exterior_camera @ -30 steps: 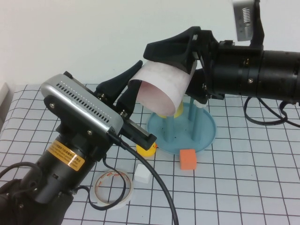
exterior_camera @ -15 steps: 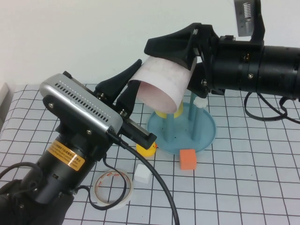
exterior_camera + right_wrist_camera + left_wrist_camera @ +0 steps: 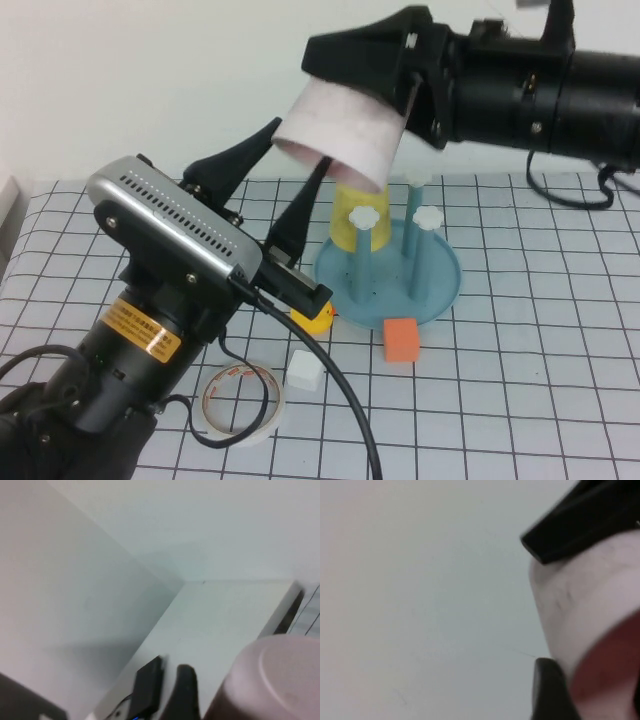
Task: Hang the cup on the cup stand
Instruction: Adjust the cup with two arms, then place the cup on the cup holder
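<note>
Overhead, right hand (image 3: pixel 385 75) pinches the cup (image 3: pixel 340 130); left hand (image 3: pixel 270 185) spread beneath.

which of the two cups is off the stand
The pale pink cup, held tilted in the air by the right gripper. The yellow cup sits on the cup stand. The left gripper is open beside it.

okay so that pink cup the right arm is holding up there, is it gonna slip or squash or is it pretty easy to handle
The pink cup looks thin-walled and plastic, so probably light and a bit squashable under a hard squeeze. Its smooth tapered side could let it slide in the right gripper, which grips it tilted, mouth down, above the cup stand. The left gripper is open just below it.
</note>
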